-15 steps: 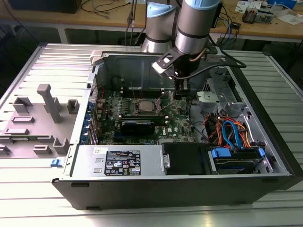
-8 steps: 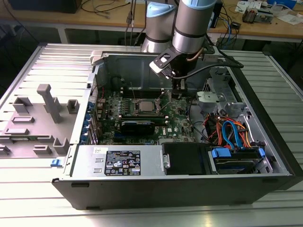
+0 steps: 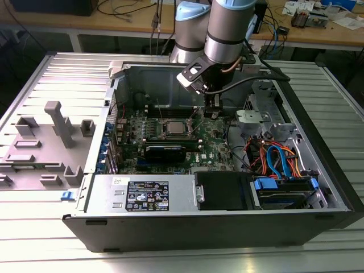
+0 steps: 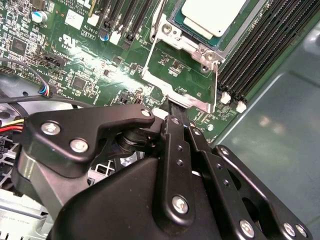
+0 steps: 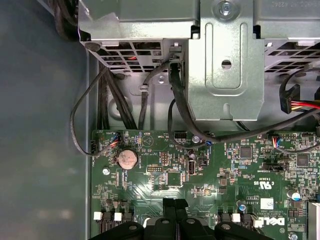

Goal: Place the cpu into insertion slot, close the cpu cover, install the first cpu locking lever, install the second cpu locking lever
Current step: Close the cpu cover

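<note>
The gripper [image 4: 176, 116] has its black fingers [image 4: 172, 145] drawn together with no gap between the tips. They pinch nothing. In the second wrist view the tips sit right at the edge of a silver metal tab [image 4: 175, 92] that juts from the socket hardware, above the green motherboard [image 4: 90, 65]. The cpu [image 4: 212, 15] lies flat in the insertion slot [image 3: 163, 132], silver top up, with the cpu cover [image 4: 197, 47] still open. Thin wire levers [image 4: 216, 85] run along the socket's sides, and the black memory slots [image 4: 260, 50] lie just beside it. In the exterior view the gripper [image 3: 212, 111] hangs inside the open computer case [image 3: 318, 187], just to the exterior view's right of the cpu [image 3: 173, 127]. The first wrist view shows the fingertips [image 5: 170, 204] over the board near a coin cell battery [image 5: 127, 158] and a metal drive cage [image 5: 225, 60].
</note>
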